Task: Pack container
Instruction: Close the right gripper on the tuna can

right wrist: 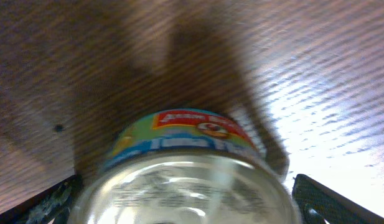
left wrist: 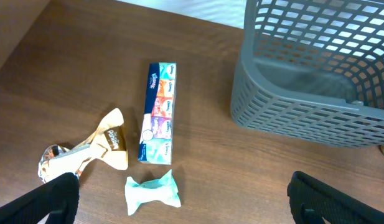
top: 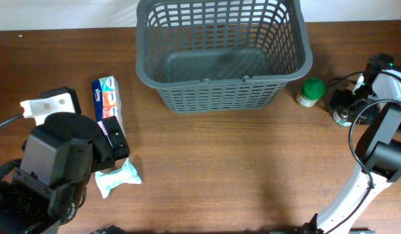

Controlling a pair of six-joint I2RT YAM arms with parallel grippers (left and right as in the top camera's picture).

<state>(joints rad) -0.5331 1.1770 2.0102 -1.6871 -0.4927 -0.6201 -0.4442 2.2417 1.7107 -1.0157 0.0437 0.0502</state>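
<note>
L gripper (left wrist: 182,186) wide open, empty; tissue pack (left wrist: 158,112) ahead of it, basket (left wrist: 316,106) ahead-right. R gripper (right wrist: 184,183) wide open, can (right wrist: 179,140) betw. its fingers.

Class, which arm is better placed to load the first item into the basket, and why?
Right: its open gripper straddles the tin can near the basket. The left gripper hovers above the tissue pack, straddling nothing.
</note>
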